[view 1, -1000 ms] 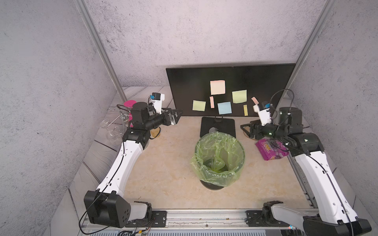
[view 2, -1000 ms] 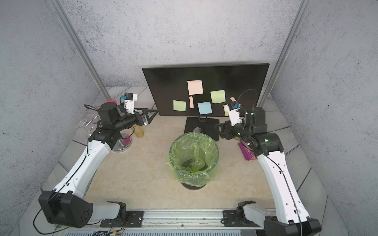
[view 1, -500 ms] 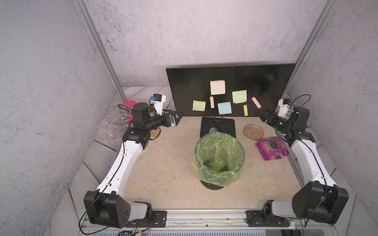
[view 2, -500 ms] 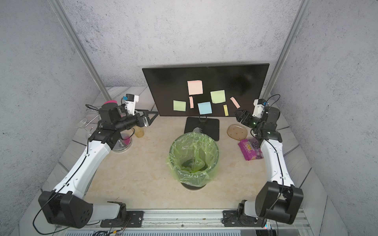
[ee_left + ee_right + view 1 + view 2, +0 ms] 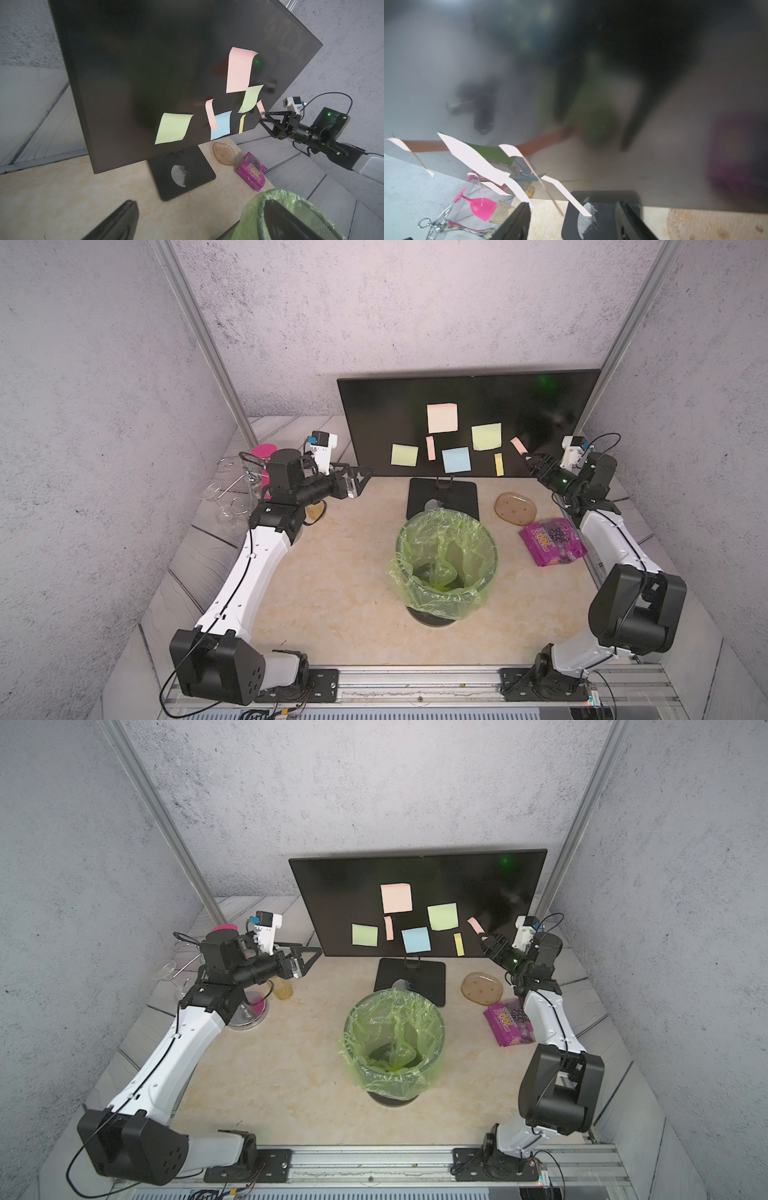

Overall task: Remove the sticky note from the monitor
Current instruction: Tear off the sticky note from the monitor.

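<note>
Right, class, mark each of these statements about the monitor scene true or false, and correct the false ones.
1. The bin has a green liner. True.
2. The blue note sits highest on the screen. False: on the monitor, the large pink note sits above the blue note.
3. The right pincer is near the small tilted pink note. True.
4. The purple packet lies in the bin. False: the purple packet lies on the table.

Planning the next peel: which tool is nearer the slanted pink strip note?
Right. The right tool sits just beside the slanted pink strip; the left tool is off the monitor's opposite edge.
</note>
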`<state>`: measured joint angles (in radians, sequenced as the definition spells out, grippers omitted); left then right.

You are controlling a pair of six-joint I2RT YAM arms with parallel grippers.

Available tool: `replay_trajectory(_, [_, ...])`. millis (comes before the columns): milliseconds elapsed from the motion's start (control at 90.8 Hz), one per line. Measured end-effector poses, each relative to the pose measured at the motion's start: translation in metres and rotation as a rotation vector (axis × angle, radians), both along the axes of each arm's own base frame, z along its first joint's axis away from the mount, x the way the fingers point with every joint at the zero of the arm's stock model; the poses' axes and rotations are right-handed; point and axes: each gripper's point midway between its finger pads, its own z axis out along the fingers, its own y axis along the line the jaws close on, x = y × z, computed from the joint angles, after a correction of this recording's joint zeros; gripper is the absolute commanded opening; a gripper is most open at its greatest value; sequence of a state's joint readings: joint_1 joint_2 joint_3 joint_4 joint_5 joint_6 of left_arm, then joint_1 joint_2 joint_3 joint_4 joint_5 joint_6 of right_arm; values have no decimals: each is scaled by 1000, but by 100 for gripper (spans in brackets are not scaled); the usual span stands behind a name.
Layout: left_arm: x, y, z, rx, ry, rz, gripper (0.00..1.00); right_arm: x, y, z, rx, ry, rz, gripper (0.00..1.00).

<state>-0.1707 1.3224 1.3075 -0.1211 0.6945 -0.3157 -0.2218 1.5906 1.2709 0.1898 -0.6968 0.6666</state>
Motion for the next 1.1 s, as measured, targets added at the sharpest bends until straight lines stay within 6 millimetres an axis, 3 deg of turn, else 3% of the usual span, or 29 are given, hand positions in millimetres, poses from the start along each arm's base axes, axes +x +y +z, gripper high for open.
replay_trajectory(363, [0, 0, -1, 1, 2, -3, 100, 6, 8, 18, 26, -53, 40, 31])
replay_trajectory(606, [-1, 0, -1, 1, 2, -4, 100, 8, 10, 19, 25, -56, 59, 22])
replay_trajectory(815, [-1, -1, 0, 0, 1, -7, 100, 8, 12, 14, 26, -44, 71, 0])
replay_trajectory(1002, [-1, -1, 0, 0, 1, -7, 100, 5, 15, 16, 28, -46, 86, 0])
replay_trajectory(1101, [-1, -1, 0, 0, 1, -7, 100, -7, 24, 25, 14, -63, 109, 0])
